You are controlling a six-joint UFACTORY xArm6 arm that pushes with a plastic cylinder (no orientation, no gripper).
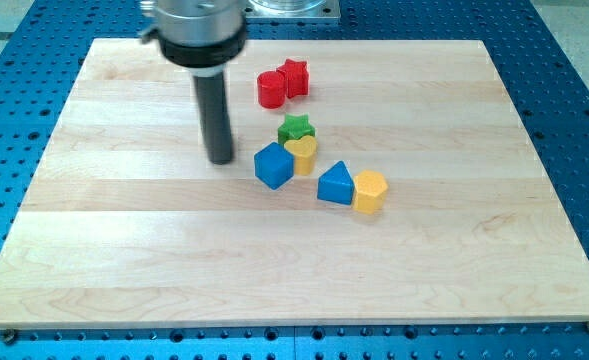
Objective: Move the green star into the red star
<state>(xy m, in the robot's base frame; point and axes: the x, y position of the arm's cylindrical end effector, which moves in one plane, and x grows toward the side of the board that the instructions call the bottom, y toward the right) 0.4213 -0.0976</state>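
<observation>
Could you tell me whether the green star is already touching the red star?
No, the green star sits apart from the red star, with bare board between them.

Single camera view only; no second view, so nothing shared. Looks from raised position at view's bottom, angled down and forward across pale wooden board point(294, 250) on blue perforated metal table point(574, 80). Board's far edge appears narrower than near edge. Medium distance: almost whole board in frame, bottom corners cropped. Dark rod enters from top, upper mount cut off.
</observation>
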